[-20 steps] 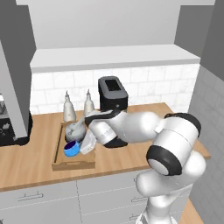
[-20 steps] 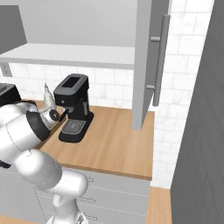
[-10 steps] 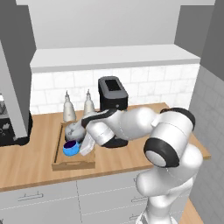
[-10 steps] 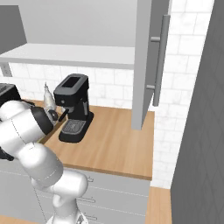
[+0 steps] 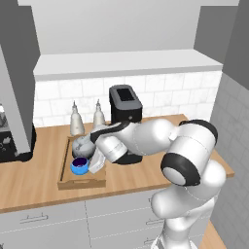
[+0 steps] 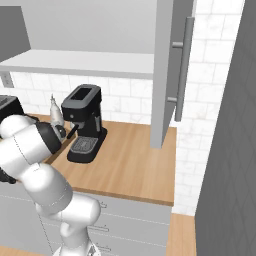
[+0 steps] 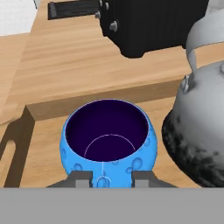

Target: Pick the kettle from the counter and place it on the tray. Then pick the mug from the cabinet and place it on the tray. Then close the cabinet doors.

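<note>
Wooden desk (image 5: 44, 180) stretches beneath the pincer (image 7: 107, 178) and carries everything below the wall cabinet. Off to the right of the pincer, far along the desk, a grey cabinet door (image 6: 170, 70) stands swung out with its long silver bar handle (image 6: 181, 70) facing the room. Just behind the pincer and arm sits a black coffee machine (image 5: 125, 104), and two slim pale bottles (image 5: 76, 119) stand against the tiled wall beyond the tray. The light-wood tray (image 5: 65, 168) lies directly under the pincer, its low wall and a cut-out end handle showing in the hand view. On the tray, close beside the pincer, rests the silvery kettle (image 7: 199, 131), its arched handle rising above it. The blue mug (image 7: 109, 138) sits upright on the tray floor, dark inside facing up, right between the two fingertips (image 7: 81, 177). These flank the mug's lower wall, but I cannot tell whether the pincer is clamping it or has let go.
</note>
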